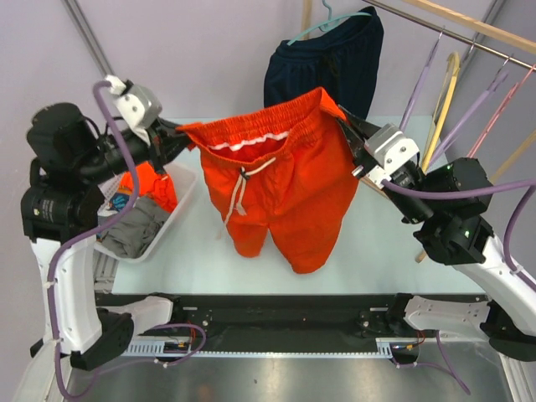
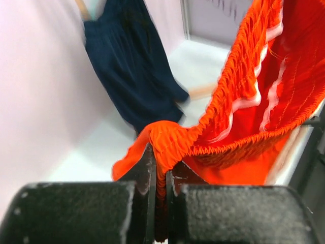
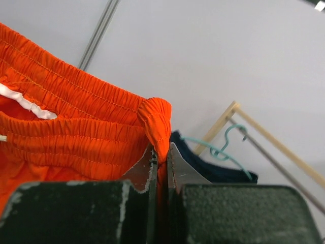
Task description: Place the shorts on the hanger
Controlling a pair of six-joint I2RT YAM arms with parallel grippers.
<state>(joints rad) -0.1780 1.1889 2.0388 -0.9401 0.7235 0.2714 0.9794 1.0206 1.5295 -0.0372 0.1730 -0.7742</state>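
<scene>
- Orange fabric filled the left gripper, whose jaws were pressed together on a bunched corner of the waistband of the shorts.
- At the opposite corner of the waistband, the right gripper was clamped on a similar fold of elastic.
- Between the two grippers the shorts hung in the air with the waistband stretched wide, the legs dangling over the table and the white drawstring trailing down the front.
- Behind the shorts, a pair of navy shorts hung from a teal hanger.
- To the right, the pale purple hanger hung on a rail among other hangers, apart from the shorts.
- On the left of the table stood a white basket holding grey cloth and something orange.
</scene>
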